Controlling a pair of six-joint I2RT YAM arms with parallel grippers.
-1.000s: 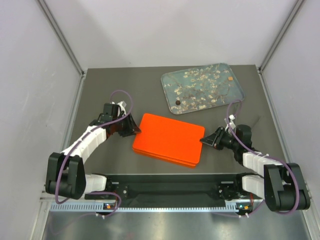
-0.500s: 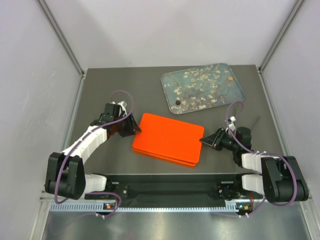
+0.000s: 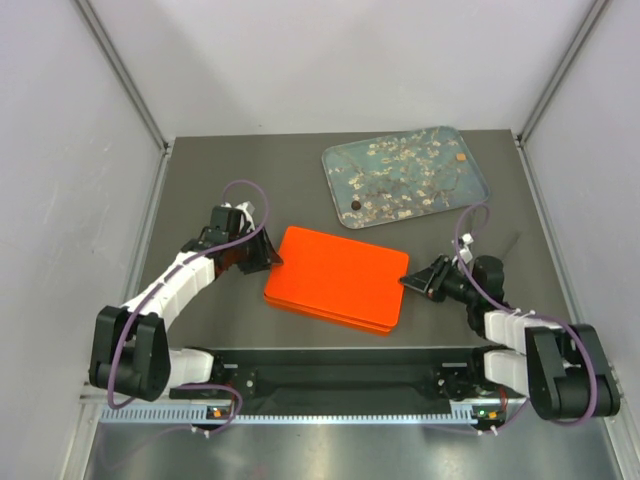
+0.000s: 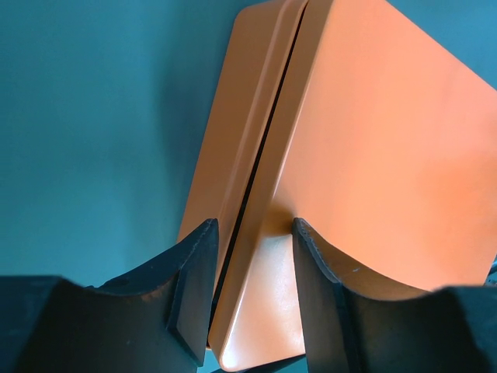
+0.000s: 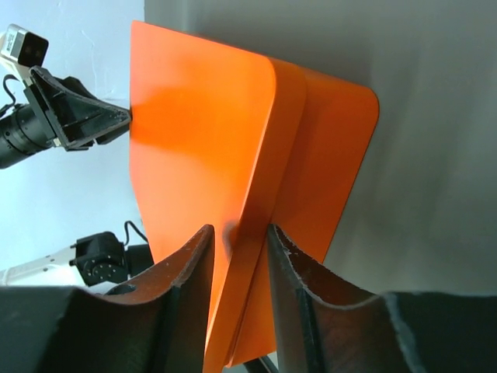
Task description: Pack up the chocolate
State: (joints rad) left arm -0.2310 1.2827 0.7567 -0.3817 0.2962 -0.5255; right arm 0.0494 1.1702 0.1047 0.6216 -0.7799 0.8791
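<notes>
A closed orange box (image 3: 338, 278) lies flat at the table's middle. My left gripper (image 3: 270, 258) is part open at its left edge; in the left wrist view the fingers (image 4: 252, 225) stand apart at the lid's edge. My right gripper (image 3: 405, 281) is part open at the box's right edge, its fingers (image 5: 239, 229) on either side of the lid edge (image 5: 202, 140). One dark round chocolate (image 3: 354, 207) sits at the near left of the blossom-print tray (image 3: 420, 185). A small tan chocolate (image 3: 461, 157) sits near the tray's far right corner. The box's inside is hidden.
The tray lies at the back right of the grey table, just beyond the box. White enclosure walls stand on both sides and at the back. The arm bases and a black rail run along the near edge.
My right arm has shifted slightly at the box's right edge. The box, the tray and my left arm have not visibly moved.
</notes>
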